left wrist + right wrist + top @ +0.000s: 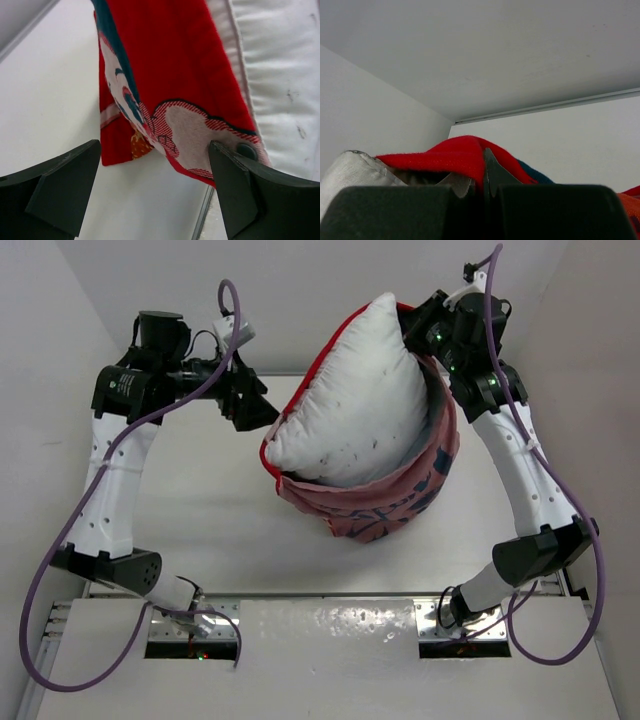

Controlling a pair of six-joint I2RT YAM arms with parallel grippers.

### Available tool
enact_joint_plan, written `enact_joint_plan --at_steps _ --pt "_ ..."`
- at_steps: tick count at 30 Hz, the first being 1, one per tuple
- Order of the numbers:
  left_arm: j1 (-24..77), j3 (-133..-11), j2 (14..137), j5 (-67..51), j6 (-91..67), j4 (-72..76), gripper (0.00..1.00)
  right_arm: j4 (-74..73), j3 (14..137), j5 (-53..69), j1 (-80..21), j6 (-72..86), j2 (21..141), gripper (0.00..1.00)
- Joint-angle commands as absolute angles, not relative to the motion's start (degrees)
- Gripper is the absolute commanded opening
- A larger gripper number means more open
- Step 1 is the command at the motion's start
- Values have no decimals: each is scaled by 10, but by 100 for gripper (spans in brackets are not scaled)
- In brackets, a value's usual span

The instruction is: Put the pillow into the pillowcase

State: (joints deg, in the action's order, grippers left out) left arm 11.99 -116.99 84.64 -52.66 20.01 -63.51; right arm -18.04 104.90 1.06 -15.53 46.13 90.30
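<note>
The white pillow [350, 405] stands tilted, its lower half inside the pillowcase [395, 505], which sags pale pink side out like a sack. My right gripper [425, 328] is high at the back, shut on the red rim of the pillowcase [455, 155], with the pillow [345, 172] just left of it. My left gripper [258, 408] is open beside the sack's left rim. In the left wrist view the printed red pillowcase [170, 75] hangs just ahead of the left gripper [155, 187], its lower hem against the right finger [245, 195]. The pillow [285, 75] shows behind it.
White walls close in the white table [200, 500] on the left, back and right. A foil-covered strip [330, 625] and both arm bases [190, 605] lie along the near edge. A seam between the table and the wall [202, 215] runs behind the left gripper.
</note>
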Motion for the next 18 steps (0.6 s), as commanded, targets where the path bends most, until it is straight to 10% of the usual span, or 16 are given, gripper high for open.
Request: enact_joint_plan --at_steps 1,18 --pt "123 -1172 833 -552 174 -614 87 -184 1044 -6 -155 447 889 0" --pt "123 -1237 836 -553 178 -616 90 -216 1037 -49 -150 428 911 0"
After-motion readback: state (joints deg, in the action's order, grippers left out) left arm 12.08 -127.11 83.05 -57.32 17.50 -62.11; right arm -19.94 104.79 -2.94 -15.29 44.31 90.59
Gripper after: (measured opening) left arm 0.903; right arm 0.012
